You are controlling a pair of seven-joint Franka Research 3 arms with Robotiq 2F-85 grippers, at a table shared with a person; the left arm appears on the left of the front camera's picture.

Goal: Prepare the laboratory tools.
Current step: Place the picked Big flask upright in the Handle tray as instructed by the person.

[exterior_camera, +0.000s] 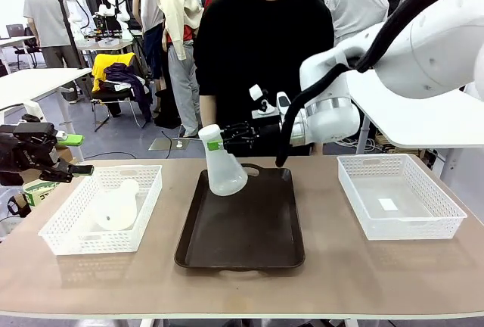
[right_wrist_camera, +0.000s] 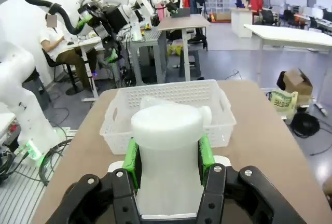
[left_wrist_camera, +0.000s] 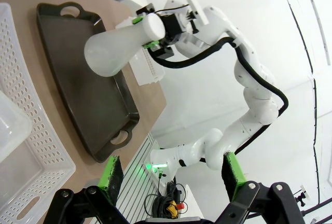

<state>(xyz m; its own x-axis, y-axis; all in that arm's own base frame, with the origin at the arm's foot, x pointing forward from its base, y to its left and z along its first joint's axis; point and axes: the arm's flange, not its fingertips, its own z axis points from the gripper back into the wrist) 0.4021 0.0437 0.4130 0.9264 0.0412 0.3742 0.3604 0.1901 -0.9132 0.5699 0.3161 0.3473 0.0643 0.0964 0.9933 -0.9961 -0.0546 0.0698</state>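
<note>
White and cloudy, the held flask (exterior_camera: 224, 169) hangs from the right claw (exterior_camera: 214, 144), which is squeezed tight on its short neck. From the front I see the whole flask. Its neck is up at the claw and its fat bottom is down below the claw. It leans a little, so its long line runs almost up and down. The bottom is over the far end of the brown tray (exterior_camera: 242, 245) under the claw, but I cannot tell if it touches. A person (exterior_camera: 261, 47) in black stands just behind that claw.

The right wrist camera gives a close look. Both green pads (right_wrist_camera: 130, 163) press on the two sides of the neck. Far past that claw's fingertips sits the left basket (right_wrist_camera: 166, 95).

From the front, the second flask (exterior_camera: 117, 206) lies on its side in that basket, below and beside the left claw (exterior_camera: 74, 154). Its neck points away from that claw, toward the tray and the far side. The left claw's fingers are spread wide with nothing between them. The left wrist camera looks through that gap at the right arm (left_wrist_camera: 249, 79). The right basket (exterior_camera: 354, 189) is past the right claw's wrist.

I count two flasks, two white baskets, one tray and two claws.
</note>
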